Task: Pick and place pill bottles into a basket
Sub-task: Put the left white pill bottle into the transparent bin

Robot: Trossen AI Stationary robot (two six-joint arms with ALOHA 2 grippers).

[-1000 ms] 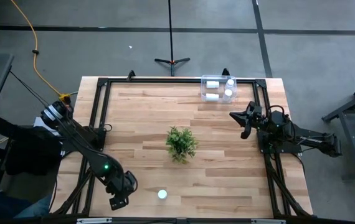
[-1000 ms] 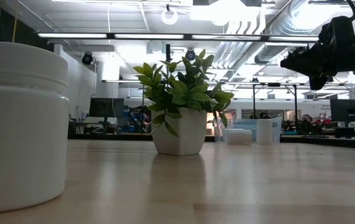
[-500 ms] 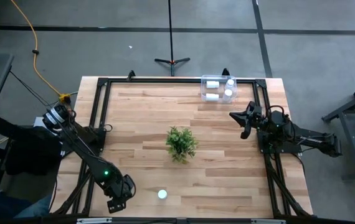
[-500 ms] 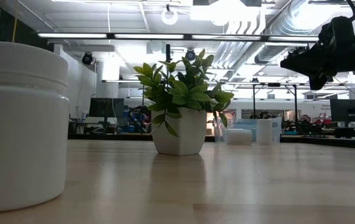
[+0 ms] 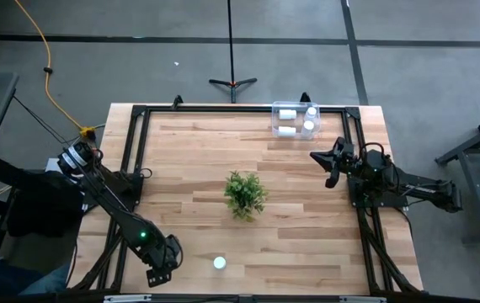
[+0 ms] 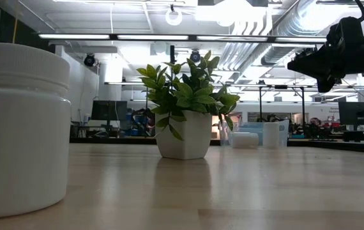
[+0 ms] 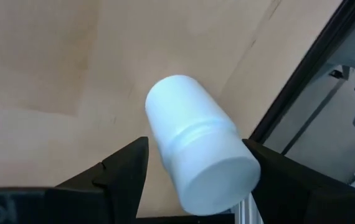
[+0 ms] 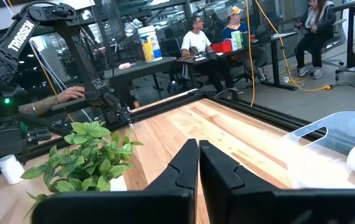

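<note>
- Four pill bottles [image 5: 293, 121] are inside the clear basket [image 5: 275, 118] at the far right of the table [image 5: 189, 160], seen from the high view.
- One bottle [image 5: 219, 263] stands upright on the near edge of the table, in front of the green plant [image 5: 245, 194] and well apart from the basket.
- Another bottle [image 7: 199, 146] sits between the fingers of the left gripper [image 5: 159, 274], which hangs at the near left corner, just beside the table's black frame [image 7: 302, 68]; the wrist view shows the fingers spread wide around the bottle's cap end, not yet grasping it.
- The right gripper [image 5: 330, 167] waits above the table's right side, near the basket, its fingers clenched together on nothing.
- Step in hand, as I judge it: the left arm has a bottle between its fingers and must grasp it.
- The next move calls for closing the left fingers on the bottle, then a long travel across the table to the far right, passing clear of the plant and the waiting right arm, then letting go over the basket's open top.
</note>
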